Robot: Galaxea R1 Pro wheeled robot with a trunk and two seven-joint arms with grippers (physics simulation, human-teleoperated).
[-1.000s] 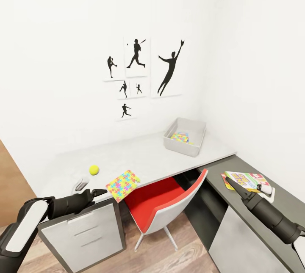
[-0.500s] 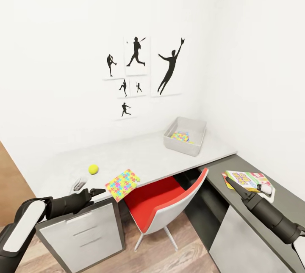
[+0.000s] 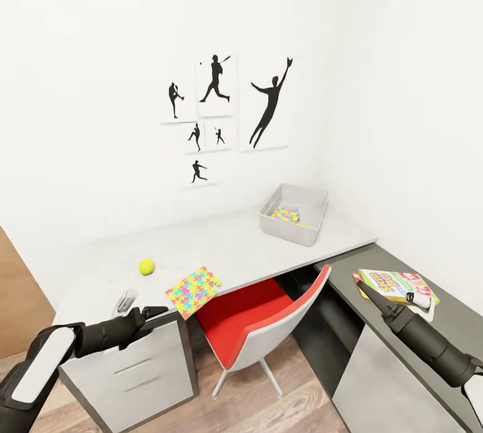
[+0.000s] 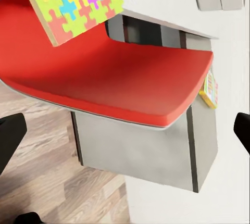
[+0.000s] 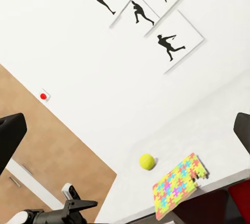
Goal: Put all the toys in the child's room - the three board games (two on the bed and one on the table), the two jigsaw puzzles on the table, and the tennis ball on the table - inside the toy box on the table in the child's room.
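head view: the left tool [image 3: 137,307], spread wide and empty, hovers at the worktop's [image 3: 235,245] near-left edge. the jigsaw puzzle [image 3: 194,291] lies just right of it, overhanging the edge, its long axis running near-left to far-right; the tennis ball [image 3: 147,266] sits beyond. the toy box [image 3: 295,215] is far right. the right tool [image 3: 392,299], wide, hangs over a board game [image 3: 396,283].

left wrist view: the puzzle juts over the red chair [image 4: 109,78].

right wrist view: ball beside puzzle.

since a second ago the left arm has pulled back and down.

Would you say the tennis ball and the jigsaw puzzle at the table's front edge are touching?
Apart. In the head view, bare grey tabletop separates the tennis ball from the jigsaw puzzle; the right wrist view shows the same gap between ball and puzzle.
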